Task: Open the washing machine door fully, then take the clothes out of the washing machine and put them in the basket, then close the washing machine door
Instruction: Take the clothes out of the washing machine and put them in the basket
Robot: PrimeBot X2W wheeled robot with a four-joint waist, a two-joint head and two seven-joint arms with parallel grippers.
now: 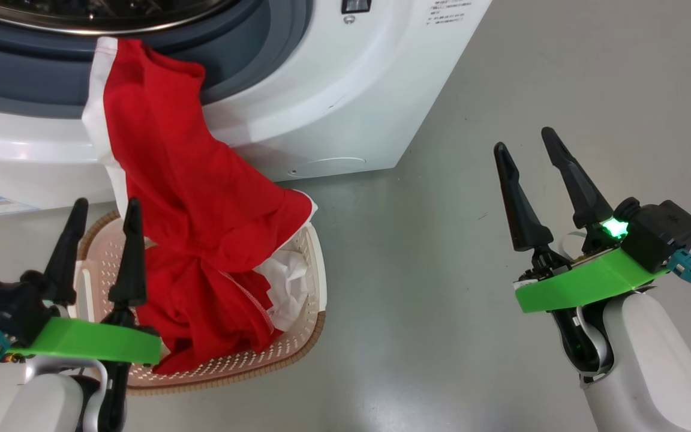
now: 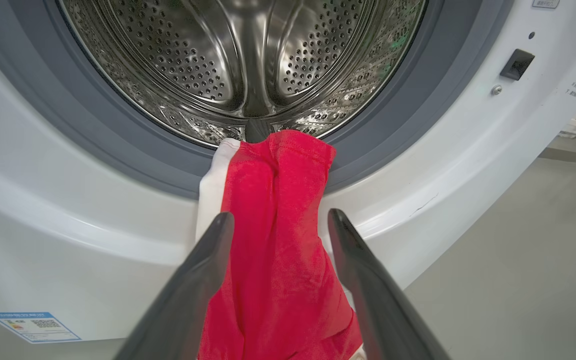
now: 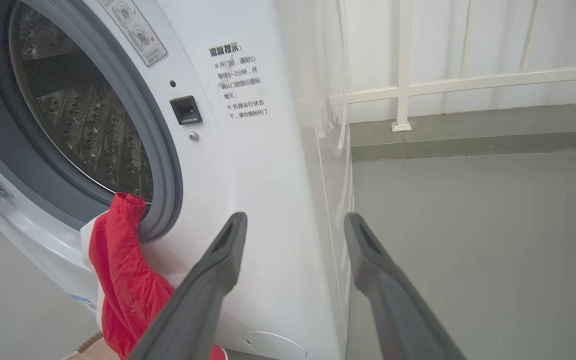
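One red garment (image 1: 189, 180), light, limp and thin, hangs from the grey ring (image 2: 118, 145) of the washing machine (image 1: 321, 90) into the basket (image 1: 320, 270) below it. Both pairs of jaws stand open, empty. I'd pinch the bunched fold at that ring.

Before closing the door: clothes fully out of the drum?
Partly out: the clothes hang from the grey rubber ring into the basket.
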